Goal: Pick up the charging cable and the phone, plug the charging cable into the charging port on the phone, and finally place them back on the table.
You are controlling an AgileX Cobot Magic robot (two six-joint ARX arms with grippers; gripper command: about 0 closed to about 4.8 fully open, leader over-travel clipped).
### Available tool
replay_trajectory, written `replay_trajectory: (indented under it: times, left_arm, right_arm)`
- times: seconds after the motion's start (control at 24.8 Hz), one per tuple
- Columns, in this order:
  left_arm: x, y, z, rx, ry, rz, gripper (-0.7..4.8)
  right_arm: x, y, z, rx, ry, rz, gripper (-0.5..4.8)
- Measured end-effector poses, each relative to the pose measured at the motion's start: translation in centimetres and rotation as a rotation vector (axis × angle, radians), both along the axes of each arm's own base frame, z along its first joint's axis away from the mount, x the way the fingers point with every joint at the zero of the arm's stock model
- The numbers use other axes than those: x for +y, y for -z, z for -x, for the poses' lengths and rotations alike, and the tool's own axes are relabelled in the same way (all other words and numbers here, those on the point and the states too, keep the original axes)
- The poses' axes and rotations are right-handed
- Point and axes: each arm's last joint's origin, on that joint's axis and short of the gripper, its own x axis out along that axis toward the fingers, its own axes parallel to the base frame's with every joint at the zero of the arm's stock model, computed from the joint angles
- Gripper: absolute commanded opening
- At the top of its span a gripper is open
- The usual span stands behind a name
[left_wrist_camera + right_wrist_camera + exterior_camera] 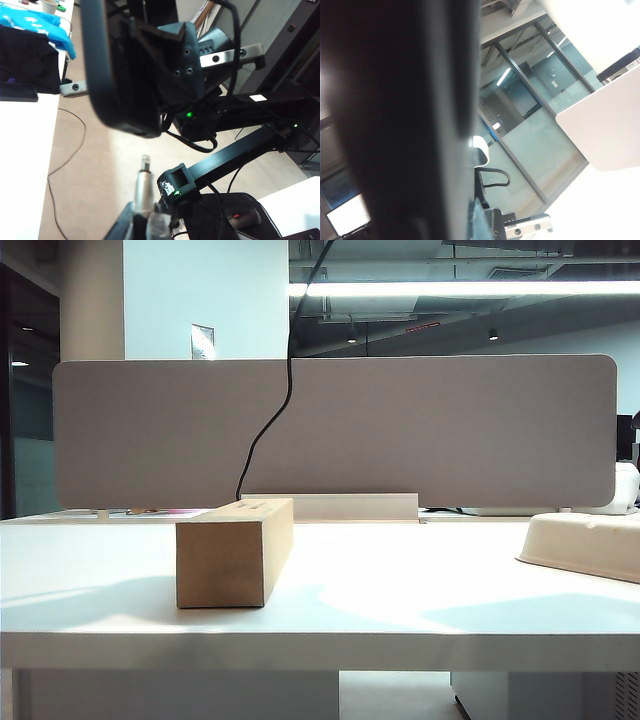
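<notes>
Black phone [125, 70] held up off the table [400, 590], clamped in the right gripper [172, 75]. Left gripper [147, 222] is closed on the charging cable [144, 187], its silvery plug tip just below the phone's edge, not inserted. Cardboard box [235, 552] and cream tray [585, 545] sit on the table.

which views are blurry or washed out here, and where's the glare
Exterior view: sharp, ceiling light strip glares, soft shadows on the table. Left wrist view: the phone is a blurred dark slab, the charging cable plug in the left gripper soft. Right wrist view: the phone fills half the frame, out of focus; white surface overexposed.
</notes>
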Motion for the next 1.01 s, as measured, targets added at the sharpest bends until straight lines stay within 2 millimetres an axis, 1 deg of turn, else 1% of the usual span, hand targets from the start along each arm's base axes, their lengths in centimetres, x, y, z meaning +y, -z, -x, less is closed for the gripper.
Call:
replay_trajectory:
  times: [0.12, 0.4, 0.56, 0.69, 1.01]
  left_arm:
    - [-0.1, -0.1, 0.0, 0.006, -0.001, 0.005, -0.06]
    - [-0.9, 0.0, 0.6, 0.004, 0.023, 0.006, -0.06]
    - [-1.4, 0.1, 0.3, 0.014, 0.018, 0.012, -0.06]
    - [-1.4, -0.2, 0.3, 0.008, 0.005, 0.025, -0.06]
    - [-1.4, 0.0, 0.3, 0.026, 0.004, 0.012, -0.06]
  right_arm:
    - [0.0, 0.0, -0.1, 0.002, 0.004, -0.002, -0.09]
    - [0.0, 0.1, -0.1, 0.007, 0.016, -0.010, -0.09]
    - [0.0, 0.1, -0.1, 0.005, 0.005, -0.003, -0.09]
    - [0.0, 0.1, -0.1, 0.004, -0.003, 0.003, -0.09]
    - [0.0, 0.0, -0.1, -0.006, -0.002, 0.002, -0.09]
